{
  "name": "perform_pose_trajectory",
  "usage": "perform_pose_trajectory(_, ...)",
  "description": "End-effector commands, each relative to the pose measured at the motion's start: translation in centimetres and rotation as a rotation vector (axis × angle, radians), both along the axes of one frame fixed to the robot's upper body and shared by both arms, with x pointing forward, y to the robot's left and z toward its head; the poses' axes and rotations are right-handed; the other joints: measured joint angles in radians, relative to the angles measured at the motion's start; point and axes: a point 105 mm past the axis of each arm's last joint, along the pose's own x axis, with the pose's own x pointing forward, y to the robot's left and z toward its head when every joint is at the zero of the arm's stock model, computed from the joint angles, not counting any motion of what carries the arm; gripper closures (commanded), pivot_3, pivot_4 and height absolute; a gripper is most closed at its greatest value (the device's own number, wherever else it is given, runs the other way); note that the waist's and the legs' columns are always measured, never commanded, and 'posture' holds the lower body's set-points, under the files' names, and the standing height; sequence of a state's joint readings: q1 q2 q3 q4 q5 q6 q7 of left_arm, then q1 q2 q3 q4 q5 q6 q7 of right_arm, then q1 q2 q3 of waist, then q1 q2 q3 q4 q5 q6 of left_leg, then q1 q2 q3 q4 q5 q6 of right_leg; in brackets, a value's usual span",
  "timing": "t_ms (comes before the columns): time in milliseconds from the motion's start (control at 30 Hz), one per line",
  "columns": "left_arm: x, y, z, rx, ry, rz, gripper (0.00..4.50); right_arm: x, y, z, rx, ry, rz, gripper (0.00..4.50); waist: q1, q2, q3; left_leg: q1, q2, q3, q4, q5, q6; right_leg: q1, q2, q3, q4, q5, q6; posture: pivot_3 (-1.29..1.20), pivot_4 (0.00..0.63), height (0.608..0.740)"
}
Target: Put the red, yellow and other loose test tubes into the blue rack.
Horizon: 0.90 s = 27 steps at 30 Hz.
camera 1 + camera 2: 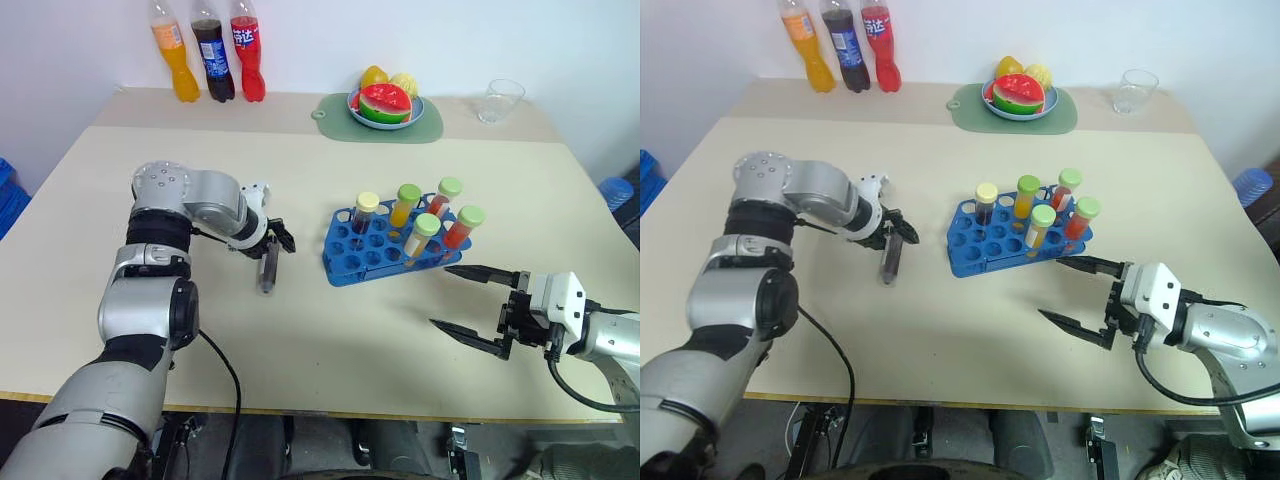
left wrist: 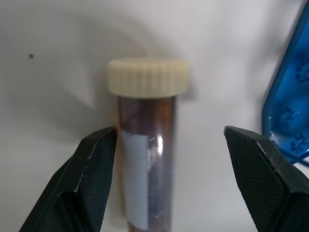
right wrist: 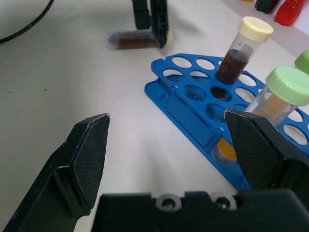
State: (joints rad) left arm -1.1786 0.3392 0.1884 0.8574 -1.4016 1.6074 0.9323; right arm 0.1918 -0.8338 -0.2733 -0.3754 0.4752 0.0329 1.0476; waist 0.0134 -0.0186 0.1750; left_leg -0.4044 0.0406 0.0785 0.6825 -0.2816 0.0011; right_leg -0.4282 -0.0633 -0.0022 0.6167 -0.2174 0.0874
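A loose test tube [image 1: 267, 270] with dark brown liquid and a cream cap [image 2: 147, 77] lies flat on the beige table, left of the blue rack [image 1: 345, 262]. My left gripper [image 1: 278, 240] points down over its capped end, open. In the left wrist view the tube lies between the two fingers, close against one fingertip [image 2: 99, 150] and apart from the other. Several capped tubes stand upright in the rack, among them a yellow one [image 1: 404, 208] and a red-orange one [image 1: 462, 228]. My right gripper [image 1: 440, 296] hovers open and empty just right of the rack's near corner.
Three soda bottles [image 1: 212, 50] stand at the back left. A fruit plate [image 1: 428, 110] on a green mat sits at the back middle. At the back right is a clear cup [image 1: 500, 100]. A black cable [image 1: 228, 370] runs off the table's front edge by my left arm.
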Motion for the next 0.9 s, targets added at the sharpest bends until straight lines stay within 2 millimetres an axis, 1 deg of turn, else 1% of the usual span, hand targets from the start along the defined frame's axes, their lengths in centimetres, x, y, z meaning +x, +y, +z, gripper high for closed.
perform_pose_trajectory(33,0.3,0.0,0.2,0.043,-0.001,0.01,1.63,-0.3,0.1,1.2,-0.002,-0.058,-0.01,0.26,0.0,0.0,0.0,0.0,0.0,0.0,0.0,0.0,0.0,0.0,0.0,0.0,0.0,0.0,0.0,0.0,0.15,0.74)
perform_pose_trajectory(100,0.3,-0.1,0.0,0.062,0.003,0.012,2.47,-0.5,0.1,1.2,-0.002,-0.057,-0.019,0.26,-0.001,0.0,0.0,0.0,0.0,0.0,0.0,0.0,0.0,0.0,0.0,0.0,0.0,0.0,0.0,0.0,0.15,0.74)
perform_pose_trajectory(133,0.3,0.0,-0.1,0.068,0.007,0.013,3.1,-0.5,0.0,1.2,-0.002,-0.056,-0.023,0.26,0.0,0.0,0.0,0.0,0.0,0.0,0.0,0.0,-0.001,0.0,0.0,0.0,0.0,0.0,0.0,0.0,0.15,0.74)
perform_pose_trajectory(167,0.3,0.0,-0.1,0.074,0.01,0.016,3.52,-0.6,0.0,1.2,-0.002,-0.055,-0.026,0.26,0.0,0.0,0.0,0.0,0.0,0.0,0.0,0.0,-0.001,0.0,0.0,0.0,0.0,0.0,0.0,0.0,0.15,0.74)
perform_pose_trajectory(200,0.3,0.1,-0.2,0.077,0.01,0.018,3.75,-0.6,0.0,1.1,-0.002,-0.055,-0.028,0.26,0.0,0.0,0.0,0.0,0.0,0.0,0.0,0.0,-0.001,0.0,0.0,0.0,0.0,0.0,0.0,0.0,0.15,0.74)
perform_pose_trajectory(300,0.3,0.1,-0.3,0.072,0.012,0.019,3.77,-0.5,-0.1,1.0,-0.002,-0.055,-0.035,0.26,0.0,0.0,0.0,0.0,-0.001,0.0,0.0,0.0,-0.001,0.0,0.0,0.0,0.0,0.0,0.0,0.0,0.15,0.74)
perform_pose_trajectory(367,0.4,0.0,0.3,0.035,-0.034,0.0,3.77,-0.4,-0.1,0.9,0.001,-0.058,-0.04,0.26,-0.001,0.0,0.0,0.001,0.0,-0.001,0.0,0.0,-0.001,0.001,0.0,0.0,0.0,0.0,0.0,0.0,0.15,0.74)
perform_pose_trajectory(467,0.4,-0.7,2.5,-0.101,-0.213,-0.068,3.77,0.0,0.0,0.9,0.009,-0.068,-0.05,0.26,-0.004,0.0,0.0,0.0,0.0,-0.001,-0.001,0.001,-0.002,0.0,-0.001,0.0,0.0,0.0,0.0,0.0,0.15,0.74)
perform_pose_trajectory(500,0.0,-1.4,3.8,-0.18,-0.299,-0.134,3.77,0.1,0.0,0.9,0.012,-0.073,-0.055,0.26,-0.003,0.0,0.0,0.0,0.0,-0.001,-0.001,0.001,-0.003,0.0,0.0,0.0,0.0,0.0,0.0,0.0,0.15,0.74)
perform_pose_trajectory(533,-0.5,-2.1,5.6,-0.315,-0.404,-0.193,3.77,0.1,0.1,0.8,0.017,-0.078,-0.061,0.26,-0.005,0.0,0.0,0.0,0.0,-0.001,-0.001,0.003,-0.005,0.0,0.0,0.0,0.0,0.0,0.0,0.0,0.15,0.74)
perform_pose_trajectory(567,-1.0,-2.6,6.9,-0.404,-0.484,-0.243,3.77,0.2,0.1,0.8,0.02,-0.081,-0.065,0.26,-0.005,0.0,0.0,-0.001,0.0,0.0,-0.001,0.003,-0.006,-0.002,0.0,0.0,0.0,0.0,0.0,0.0,0.15,0.74)
perform_pose_trajectory(600,-2.2,-3.2,8.7,-0.561,-0.576,-0.336,3.77,0.2,0.1,0.8,0.025,-0.086,-0.072,0.26,-0.004,0.0,0.0,-0.002,0.0,0.0,-0.001,0.005,-0.01,-0.002,0.0,0.0,0.001,-0.001,-0.002,0.0,0.15,0.74)
perform_pose_trajectory(633,-3.1,-3.1,9.4,-0.621,-0.641,-0.41,3.77,0.3,0.2,0.8,0.03,-0.09,-0.079,0.26,-0.005,0.0,0.0,-0.002,0.001,0.0,-0.002,0.006,-0.012,-0.003,0.0,0.0,0.0,-0.001,-0.002,0.0,0.15,0.74)
perform_pose_trajectory(700,-4.2,-3.0,9.7,-0.684,-0.676,-0.532,3.77,0.3,0.2,0.9,0.044,-0.102,-0.103,0.26,-0.004,0.0,0.0,-0.002,0.001,0.0,-0.002,0.006,-0.012,-0.003,0.0,-0.001,0.0,-0.001,-0.002,0.0,0.15,0.74)
perform_pose_trajectory(767,-4.6,-3.1,9.5,-0.654,-0.745,-0.658,3.77,0.2,0.1,0.7,0.05,-0.108,-0.126,0.26,-0.001,0.001,-0.001,-0.001,0.001,0.0,-0.002,0.006,-0.012,-0.002,0.0,0.0,0.0,-0.001,-0.003,0.0,0.15,0.74)
perform_pose_trajectory(800,-4.6,-3.3,9.7,-0.669,-0.788,-0.714,3.77,0.2,0.0,0.7,0.055,-0.11,-0.141,0.26,0.001,0.001,-0.001,-0.001,0.0,0.0,-0.002,0.003,-0.006,-0.002,0.0,0.0,0.0,-0.001,-0.003,0.0,0.15,0.74)
perform_pose_trajectory(867,-4.2,-3.8,10.0,-0.706,-0.859,-0.778,3.77,0.1,-0.1,0.3,0.064,-0.116,-0.175,0.26,0.003,0.001,-0.001,-0.001,0.0,-0.001,-0.001,0.003,-0.005,-0.001,0.0,0.0,-0.001,-0.001,-0.004,0.0,0.15,0.74)
perform_pose_trajectory(900,-3.9,-4.4,10.0,-0.702,-0.936,-0.838,3.77,-0.1,-0.3,0.2,0.07,-0.123,-0.202,0.26,0.005,0.001,-0.001,-0.002,0.0,-0.001,0.0,0.003,-0.005,0.0,0.0,0.0,-0.001,-0.001,-0.004,0.0,0.15,0.74)
